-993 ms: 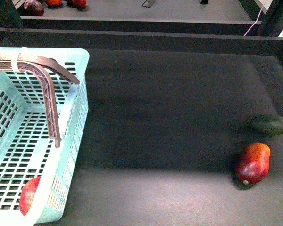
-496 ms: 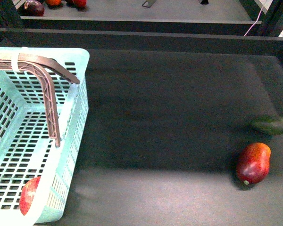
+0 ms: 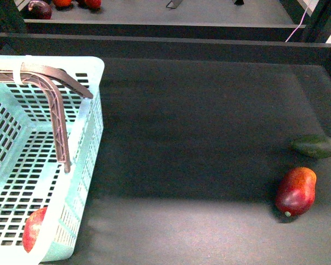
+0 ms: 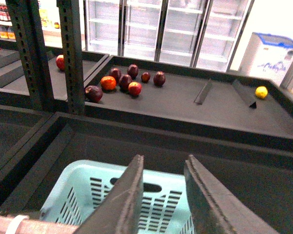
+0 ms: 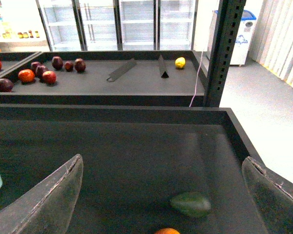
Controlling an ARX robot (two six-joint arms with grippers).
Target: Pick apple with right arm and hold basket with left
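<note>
The pale mint basket point(image 3: 92, 118) stands at the left of the dark shelf, its brown handle point(image 3: 56, 113) swung inward. The red apple point(image 3: 32, 229) lies inside it, in the near corner against the lattice wall. Neither gripper shows in the front view. In the left wrist view my left gripper point(image 4: 164, 158) hangs open above the basket's point(image 4: 85, 187) far wall, holding nothing. In the right wrist view my right gripper point(image 5: 162, 161) is wide open above the shelf, with nothing between its fingers. The apple does not show in either wrist view.
A long red-orange fruit point(image 3: 295, 191) and a dark green oval fruit point(image 3: 315, 146) lie at the shelf's right side. The green fruit point(image 5: 190, 204) sits below my right gripper. A raised wall point(image 3: 171, 45) bounds the shelf behind. Several fruits point(image 4: 122, 82) lie on the far shelf.
</note>
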